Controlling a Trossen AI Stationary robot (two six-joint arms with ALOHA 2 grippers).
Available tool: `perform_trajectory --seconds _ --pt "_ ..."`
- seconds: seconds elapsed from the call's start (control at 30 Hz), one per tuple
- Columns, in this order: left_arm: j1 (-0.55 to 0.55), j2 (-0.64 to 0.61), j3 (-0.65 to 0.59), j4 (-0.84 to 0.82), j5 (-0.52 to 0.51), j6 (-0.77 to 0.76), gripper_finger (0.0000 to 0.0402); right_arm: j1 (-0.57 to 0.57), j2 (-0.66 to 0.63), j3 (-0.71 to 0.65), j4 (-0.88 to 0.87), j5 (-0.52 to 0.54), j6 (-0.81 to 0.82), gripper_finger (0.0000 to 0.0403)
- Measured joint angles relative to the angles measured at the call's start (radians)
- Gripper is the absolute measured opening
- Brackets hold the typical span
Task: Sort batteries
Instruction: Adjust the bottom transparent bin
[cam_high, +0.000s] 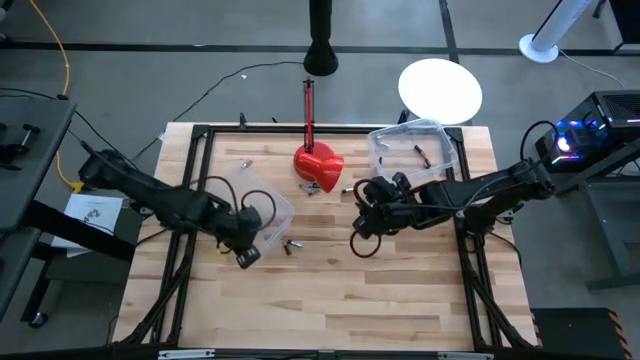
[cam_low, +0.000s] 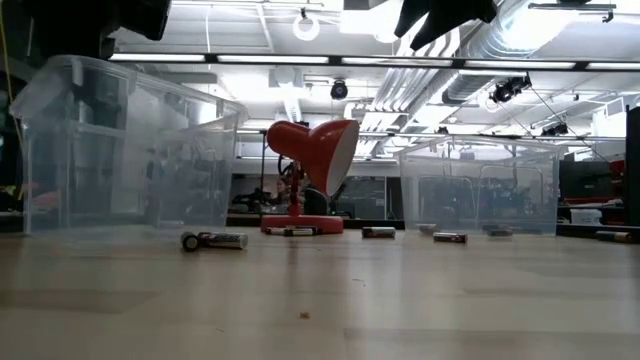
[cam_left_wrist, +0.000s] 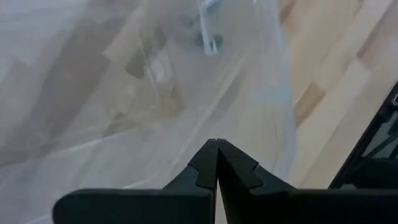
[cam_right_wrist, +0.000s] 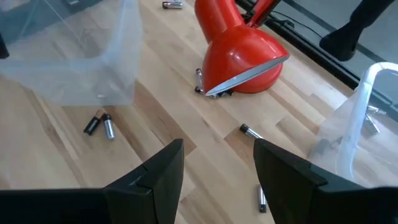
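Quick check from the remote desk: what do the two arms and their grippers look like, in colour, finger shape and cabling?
Both arms are black, jointed links with black cables looping beside the wrists. The left gripper has matte black fingers tapering to angular, stepped tips. The right gripper has broad, flat, matte black fingers with slanted ends. No markings are visible.

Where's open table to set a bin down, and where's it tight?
Free: the near half of the table, in front of both grippers. Crowded: between the left bin and right bin, around the red lamp, with batteries scattered.

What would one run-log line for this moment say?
left gripper: shut, over left bin | right gripper: open, empty, above loose batteries | red lamp: untouched
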Motion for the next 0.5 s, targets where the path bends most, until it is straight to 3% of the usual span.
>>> perform_trajectory --seconds 0.23,0.5 --pt "-0.089 -0.022 -0.001 -0.038 0.093 -0.09 0.0 -0.005 0.0 0.0 0.003 -0.018 -0.059 0.0189" --pt "-0.18 -0.149 -0.001 -0.432 0.129 -0.24 0.0 -0.005 0.0 0.0 0.007 0.0 -0.062 0.0189"
